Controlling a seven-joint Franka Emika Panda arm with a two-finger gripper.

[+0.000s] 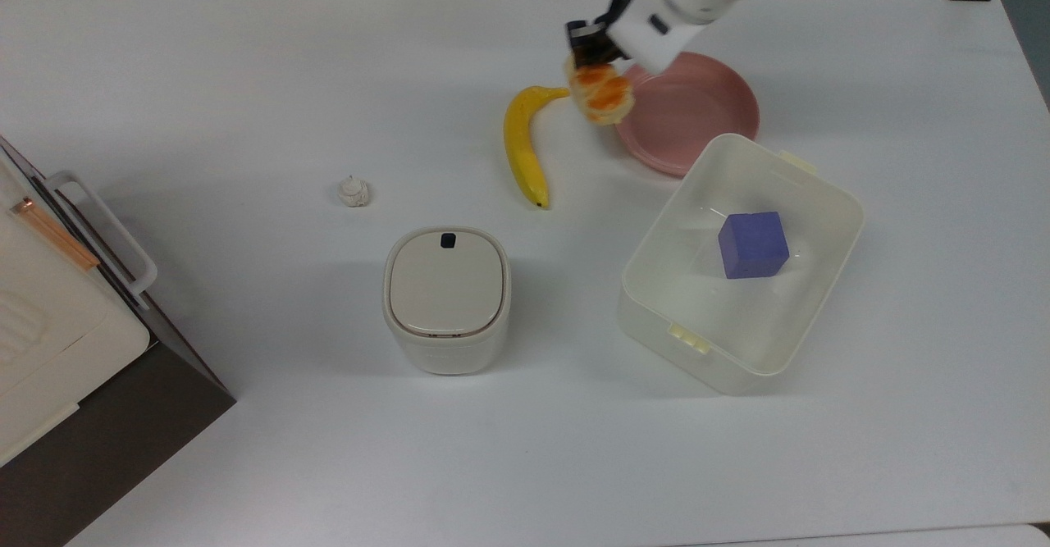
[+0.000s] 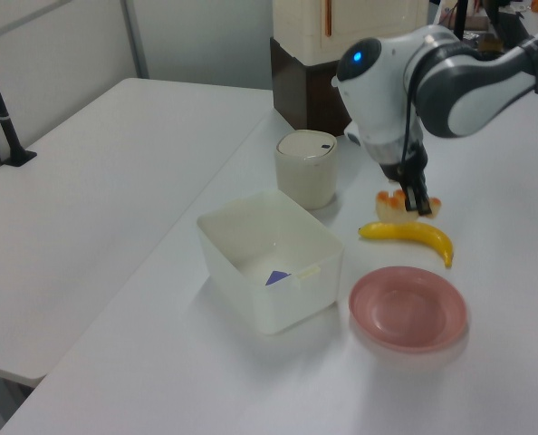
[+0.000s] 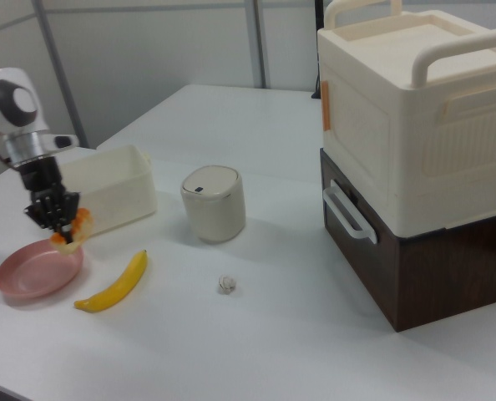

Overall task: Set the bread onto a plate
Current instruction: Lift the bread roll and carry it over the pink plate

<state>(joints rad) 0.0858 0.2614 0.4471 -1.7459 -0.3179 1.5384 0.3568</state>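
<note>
Orange-glazed bread point(image 1: 603, 93) was clamped between the closed fingers of the claw point(image 1: 592, 61), held in the air so it could pass above the banana point(image 1: 525, 143). In the top view the loaf overlapped the left rim of the pink plate point(image 1: 697, 108). The left view placed it above the banana, short of the plate point(image 2: 408, 309); the right view set it over the plate's point(image 3: 32, 274) far right rim. Judged from these, the loaf was almost over the plate and not yet released. The tub point(image 1: 812, 211) with the blue cube point(image 1: 753, 244) sat just beside the plate.
</note>
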